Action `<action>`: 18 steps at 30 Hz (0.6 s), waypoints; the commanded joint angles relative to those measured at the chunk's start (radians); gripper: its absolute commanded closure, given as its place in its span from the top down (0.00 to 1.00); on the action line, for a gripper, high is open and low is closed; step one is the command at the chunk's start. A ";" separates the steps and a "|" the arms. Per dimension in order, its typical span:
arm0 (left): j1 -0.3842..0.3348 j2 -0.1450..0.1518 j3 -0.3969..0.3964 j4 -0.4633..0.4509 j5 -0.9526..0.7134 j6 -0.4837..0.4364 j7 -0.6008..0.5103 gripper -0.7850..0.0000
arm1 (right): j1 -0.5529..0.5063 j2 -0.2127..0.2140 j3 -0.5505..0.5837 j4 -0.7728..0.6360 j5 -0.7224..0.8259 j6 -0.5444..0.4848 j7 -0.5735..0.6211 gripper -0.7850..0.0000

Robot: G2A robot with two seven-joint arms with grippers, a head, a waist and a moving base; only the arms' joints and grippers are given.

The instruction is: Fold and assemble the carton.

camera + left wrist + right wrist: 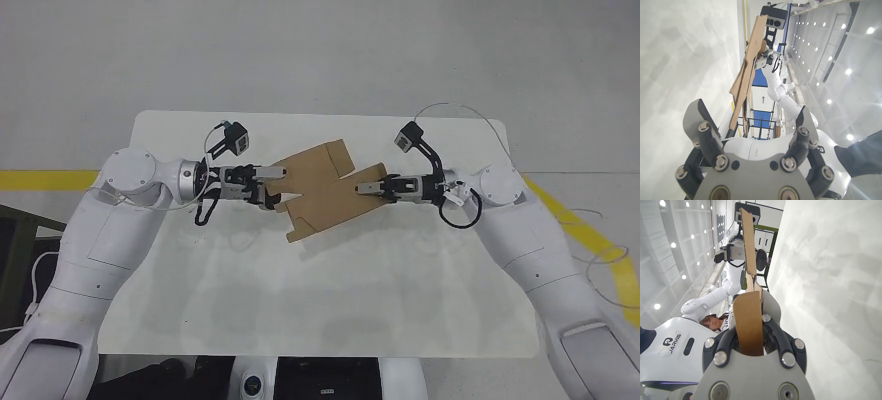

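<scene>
White tabletop (200,270) spreads below as my right claw (362,187) grips a flap of the flat brown cardboard carton (320,185) to steady it, I judge, while my left claw (752,110) gapes wide at its opposite edge, ready to fold.

carton (320,190) above the table (300,300) middle, left fingers (706,115) at its left end, right fingers (772,306) at its right end

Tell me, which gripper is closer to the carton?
Right: the right gripper is shut on the carton; the left gripper is open, straddling its opposite edge without clamping.
</scene>
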 commanded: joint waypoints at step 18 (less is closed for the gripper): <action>0.012 0.012 -0.078 -0.068 -0.049 0.032 0.019 1.00 | -0.059 0.000 0.027 -0.047 -0.055 0.034 -0.059 0.00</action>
